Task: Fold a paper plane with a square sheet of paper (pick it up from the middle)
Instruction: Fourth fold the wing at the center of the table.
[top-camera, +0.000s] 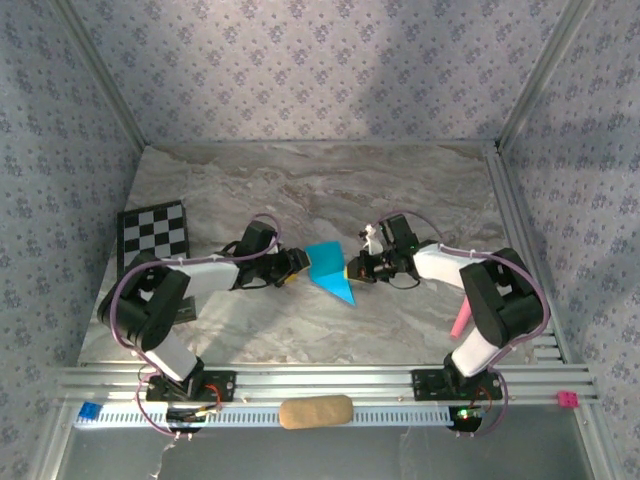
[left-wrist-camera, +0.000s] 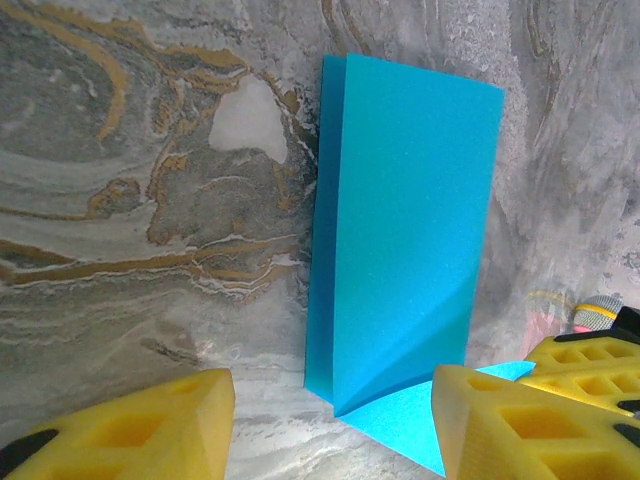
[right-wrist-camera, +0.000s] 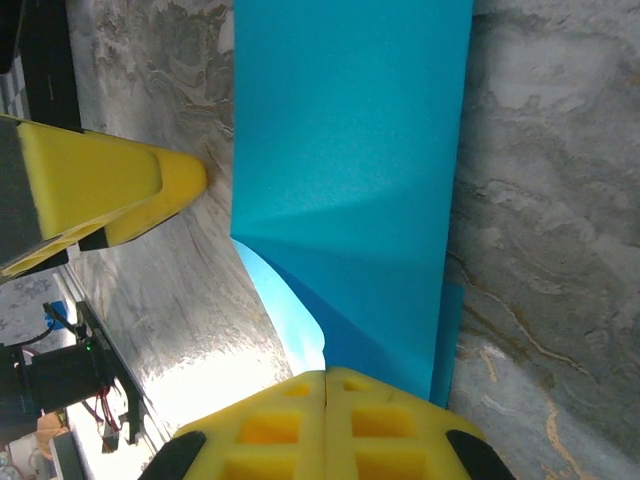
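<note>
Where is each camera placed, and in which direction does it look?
Top external: above and behind the bases, looking down on the table; both arms show.
Left wrist: on the left arm, looking past the open left gripper at the paper.
Right wrist: past the right gripper, shut on the paper.
All share the paper.

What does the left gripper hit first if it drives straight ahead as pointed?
Likely the sheet of paper, folded and partly raised, directly ahead of the open left gripper. The right gripper pinches it just beyond; exact gap unclear.
</note>
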